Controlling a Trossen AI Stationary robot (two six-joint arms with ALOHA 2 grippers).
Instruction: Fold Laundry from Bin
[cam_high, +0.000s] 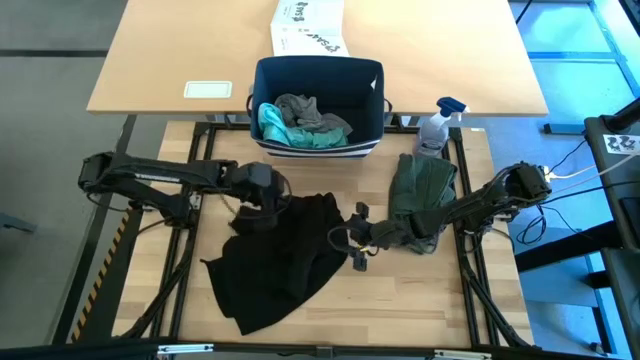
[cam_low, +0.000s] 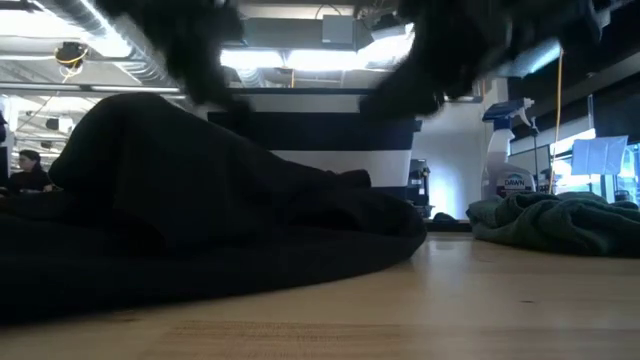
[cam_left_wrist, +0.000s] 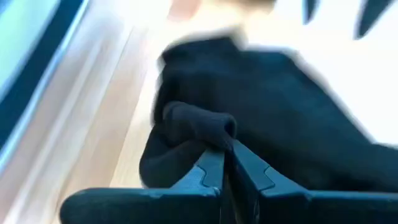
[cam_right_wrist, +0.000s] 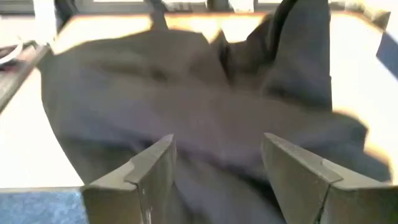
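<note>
- While your left gripper (cam_left_wrist: 225, 149) pinches a soft bunched fold of the black T-shirt (cam_high: 285, 260), its two dark fingers are pressed together on the cloth at the shirt's upper left edge.
- Your right gripper (cam_high: 358, 240) sits at the shirt's right edge, fingers spread apart, nothing between them.
- You see the shirt sprawled in a crumpled, irregular heap on the pale wooden table (cam_high: 420, 300).
- Your olive-green piece (cam_high: 422, 190) lies rumpled to the right.
- Your navy fabric bin (cam_high: 318, 105), rectangular, holds teal and grey cloth.
</note>
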